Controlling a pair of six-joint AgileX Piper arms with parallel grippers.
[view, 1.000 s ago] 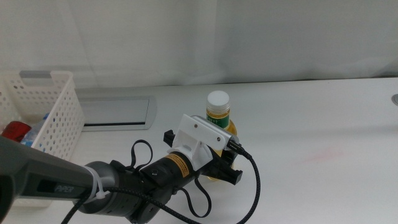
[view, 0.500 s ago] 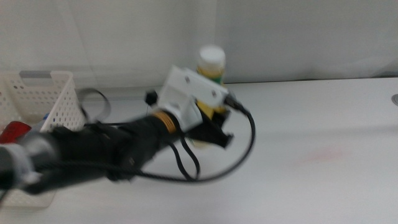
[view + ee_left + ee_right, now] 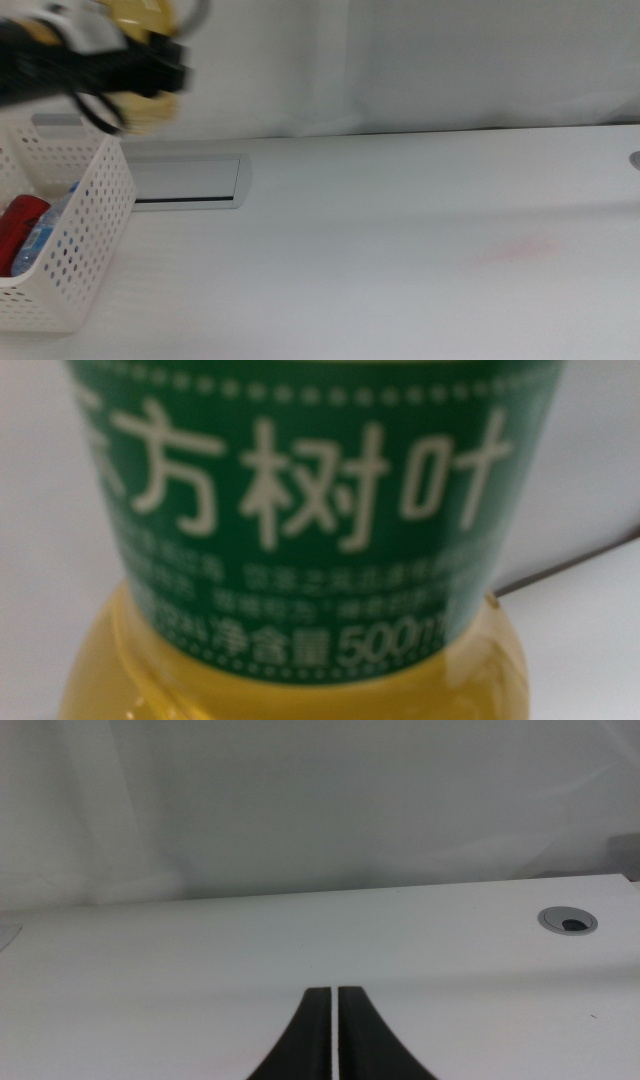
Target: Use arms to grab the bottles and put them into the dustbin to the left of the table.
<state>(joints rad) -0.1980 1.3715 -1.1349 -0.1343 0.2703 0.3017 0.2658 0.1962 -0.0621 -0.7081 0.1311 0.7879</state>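
Note:
My left gripper (image 3: 160, 68), blurred by motion, is high at the far left, shut on the yellow-liquid bottle (image 3: 148, 112). It holds the bottle in the air above the dustbin's (image 3: 95, 215) back corner. The left wrist view is filled by that bottle's green label (image 3: 300, 500) and yellow liquid (image 3: 290, 680); the jaws are hidden there. Inside the white perforated dustbin lie a red can (image 3: 18, 235) and a small clear bottle (image 3: 52, 232). My right gripper (image 3: 334, 1030) is shut and holds nothing, low over the bare white table (image 3: 300, 940); it is outside the middle view.
A grey recessed panel (image 3: 185, 180) lies in the tabletop just right of the dustbin. A round grey cable hole (image 3: 568, 920) sits near the table's far right. A faint pink smudge (image 3: 515, 248) marks the white top. A white curtain hangs behind.
The left arm lifted the yellow bottle off the middle of the table and swung it up and left to above the dustbin. The spot where it stood is now bare.

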